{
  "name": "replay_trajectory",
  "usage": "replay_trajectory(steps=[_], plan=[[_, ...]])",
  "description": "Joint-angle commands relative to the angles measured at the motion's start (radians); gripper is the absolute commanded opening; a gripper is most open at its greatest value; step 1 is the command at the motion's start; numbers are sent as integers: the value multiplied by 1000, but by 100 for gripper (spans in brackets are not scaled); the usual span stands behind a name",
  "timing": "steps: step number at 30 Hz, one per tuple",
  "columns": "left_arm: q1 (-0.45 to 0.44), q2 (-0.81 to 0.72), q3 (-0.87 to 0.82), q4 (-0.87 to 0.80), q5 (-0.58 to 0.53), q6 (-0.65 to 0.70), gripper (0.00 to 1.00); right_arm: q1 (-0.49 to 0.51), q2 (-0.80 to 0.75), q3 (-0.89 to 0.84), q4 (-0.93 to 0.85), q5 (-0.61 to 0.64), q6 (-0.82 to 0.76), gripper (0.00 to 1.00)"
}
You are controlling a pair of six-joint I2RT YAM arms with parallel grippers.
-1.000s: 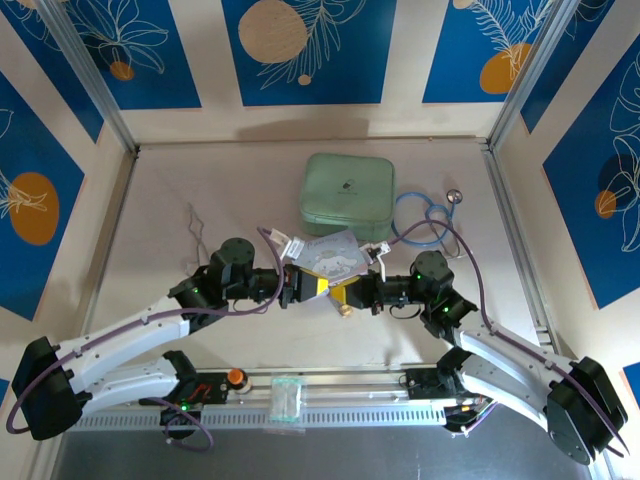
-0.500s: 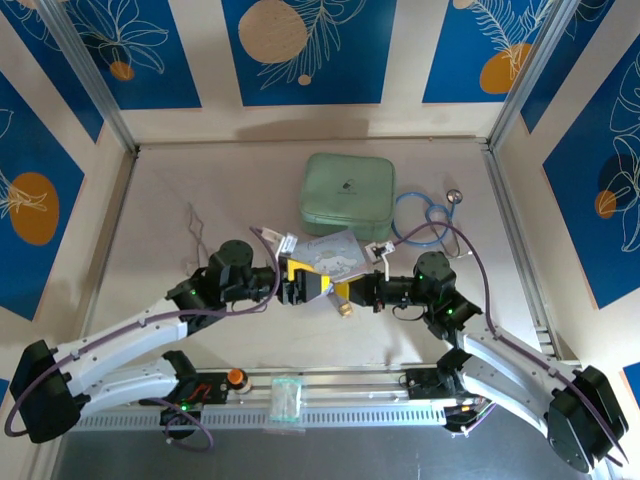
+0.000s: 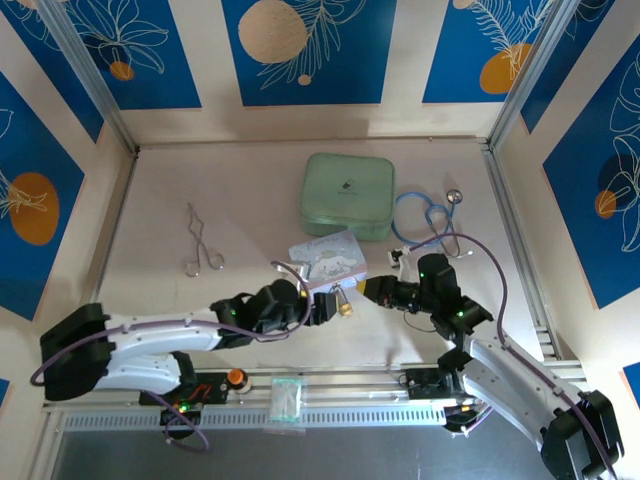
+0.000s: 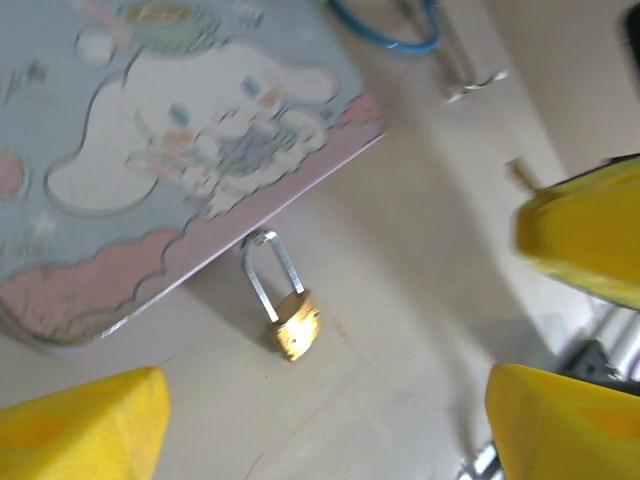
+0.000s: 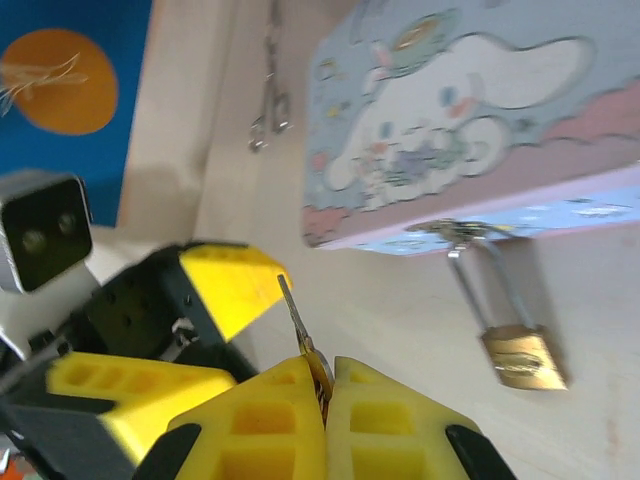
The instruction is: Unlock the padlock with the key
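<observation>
right hand [image 5: 325, 378] was pinched fully closed on the key [image 5: 296, 318], its thin blade poking out past the fingertips, well apart from the padlock [image 5: 522, 355]. left hand [image 4: 322, 405] was spread wide, holding nothing, poised over the lock. padlock lay on the surface [image 4: 420, 300] at the near edge of the cartoon tin [image 4: 200, 130], shackle looped through the tin's clasp and looking seated. step judged: carrying key to lock, not yet inserted. keyhole face couldn't be made out. next move likely needs the left hand to steady the brass body while the right lines the blade up with the keyway.
</observation>
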Motion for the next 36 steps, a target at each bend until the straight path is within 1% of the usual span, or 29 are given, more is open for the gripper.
replay_trajectory(steps=[1,4,7,9,11,12,13,17,23,25,27,29,36], plan=[[-39,91,19,68,-136,-101,78,-33,-29,-8,-143,68,-2,0],[-60,198,30,145,-152,-171,78,-42,-50,-18,-186,90,-2,0],[-75,293,50,200,-189,-235,77,-48,-77,-27,-255,129,-1,0],[-84,350,117,149,-205,-221,77,-54,-99,-40,-278,137,-4,0],[-92,394,199,15,-233,-258,75,-60,-117,-53,-290,134,2,0],[-93,416,225,-7,-233,-262,74,-62,-125,-59,-292,128,6,0],[-94,433,235,0,-233,-259,74,-64,-133,-64,-291,122,6,0],[-89,495,225,56,-238,-334,70,-73,-162,-69,-317,123,5,0],[-94,538,272,-37,-218,-426,66,-94,-202,-77,-344,112,1,0],[-95,556,270,-4,-217,-430,64,-100,-206,-85,-341,108,6,0],[-96,587,273,34,-194,-437,58,-105,-208,-96,-336,104,16,0],[-96,611,294,22,-178,-445,51,-108,-209,-107,-327,97,25,0],[-101,641,321,1,-184,-453,25,-108,-212,-149,-282,76,66,0]])
